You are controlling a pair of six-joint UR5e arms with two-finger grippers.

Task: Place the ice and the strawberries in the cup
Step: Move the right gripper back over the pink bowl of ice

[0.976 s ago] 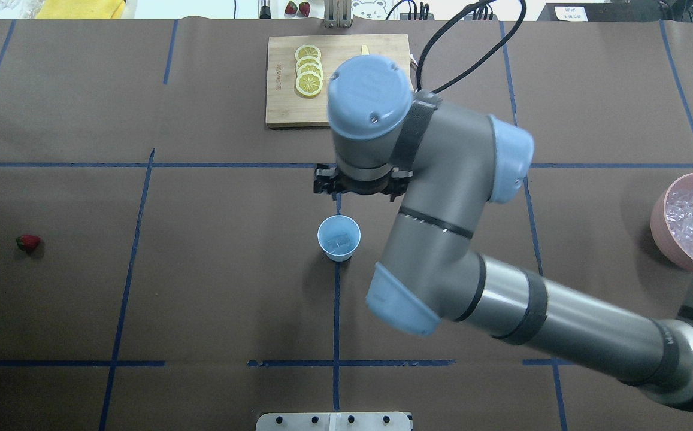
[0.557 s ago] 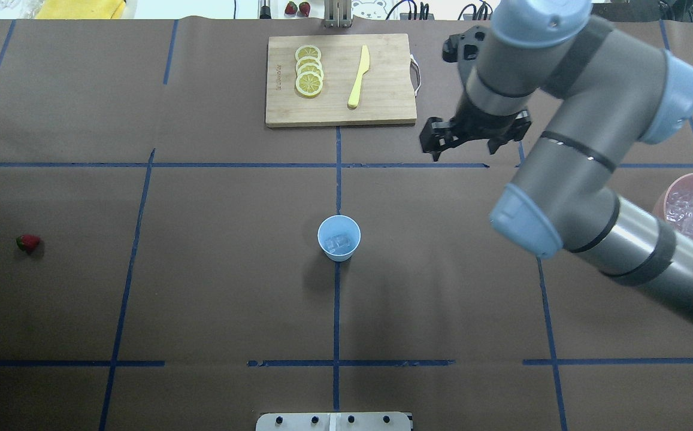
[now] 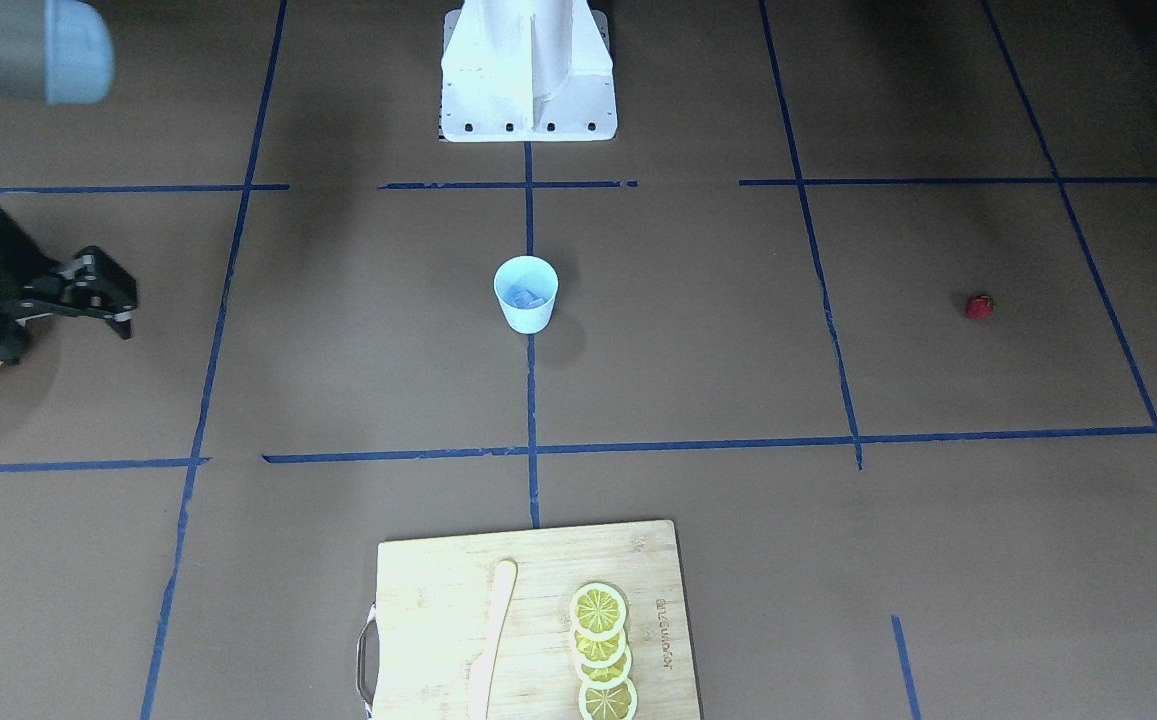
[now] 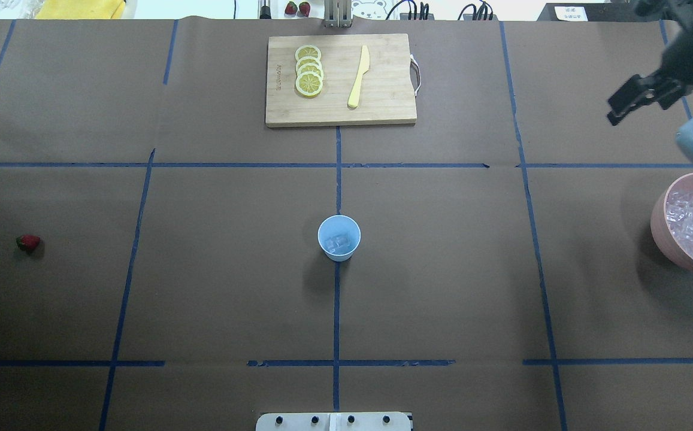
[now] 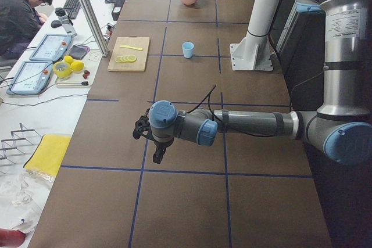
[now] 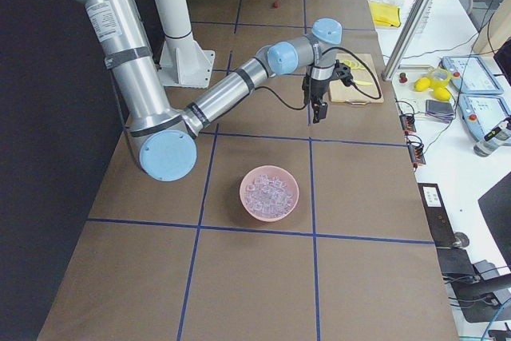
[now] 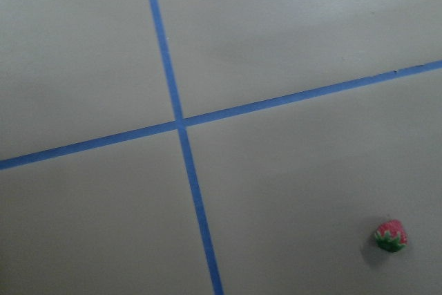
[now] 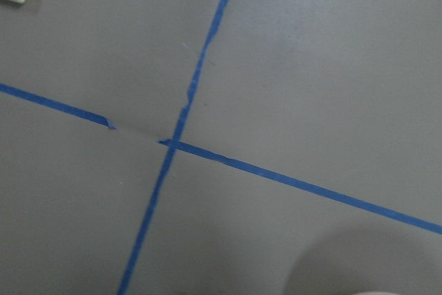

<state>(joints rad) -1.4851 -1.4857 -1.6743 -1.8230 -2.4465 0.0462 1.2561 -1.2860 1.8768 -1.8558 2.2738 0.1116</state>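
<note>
The small light-blue tapered cup stands upright at the middle of the brown paper-covered table, on a blue tape line. A few clear, glossy ice cubes lie in its bottom. More ice fills the larger pink bowl at the table's right edge, well apart from the cup. The small red strawberry with its dark green top lies alone on the paper far out on the left side. It also shows in the lower right corner of the left wrist view.

The right gripper hangs above the table beyond the pink bowl, its jaws parted and holding nothing. The left gripper hovers over the table's left end, its jaws also parted.

At the far edge, a wooden cutting board carries a row of overlapping yellow lemon slices and a pale yellow knife beside them.
</note>
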